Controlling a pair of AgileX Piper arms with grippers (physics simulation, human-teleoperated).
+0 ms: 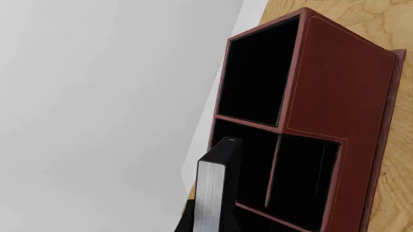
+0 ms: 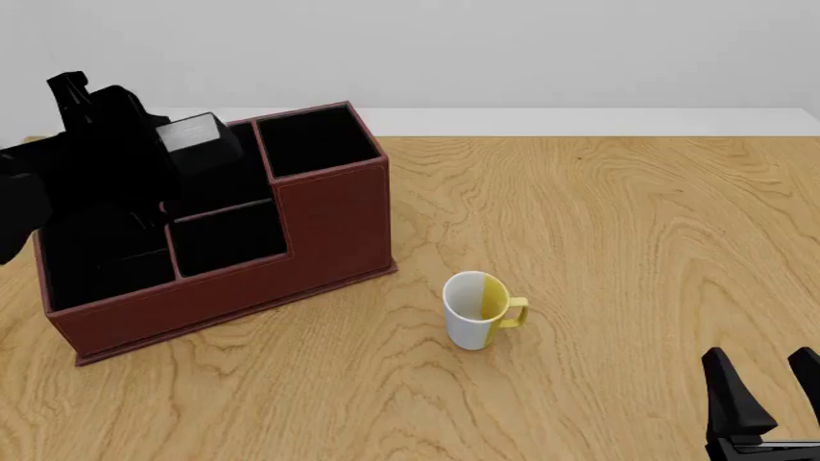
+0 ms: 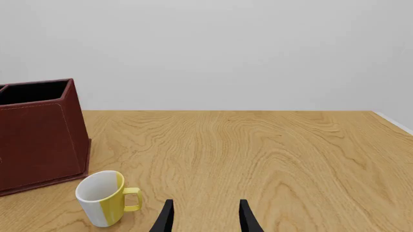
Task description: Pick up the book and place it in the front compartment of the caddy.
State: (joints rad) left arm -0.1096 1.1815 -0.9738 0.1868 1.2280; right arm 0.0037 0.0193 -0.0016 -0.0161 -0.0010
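Observation:
The black book [image 2: 196, 134] with white page edges is held in my left gripper [image 2: 164, 165], which is shut on it. It hangs over the rear left part of the reddish-brown caddy [image 2: 336, 223], above the compartments and not inside one. In the left wrist view the book [image 1: 216, 186] stands on edge over the caddy's black-lined compartments [image 1: 335, 82]; the fingers are mostly hidden behind it. My right gripper [image 2: 773, 399] is open and empty near the table's front right corner, far from the caddy. It also shows in the right wrist view [image 3: 203, 217].
A white-and-yellow mug [image 2: 477, 309] stands upright on the wooden table, right of the caddy's front corner. It also shows in the right wrist view [image 3: 103, 197], left of the right fingers. The caddy's end wall [image 3: 38, 140] shows beyond it.

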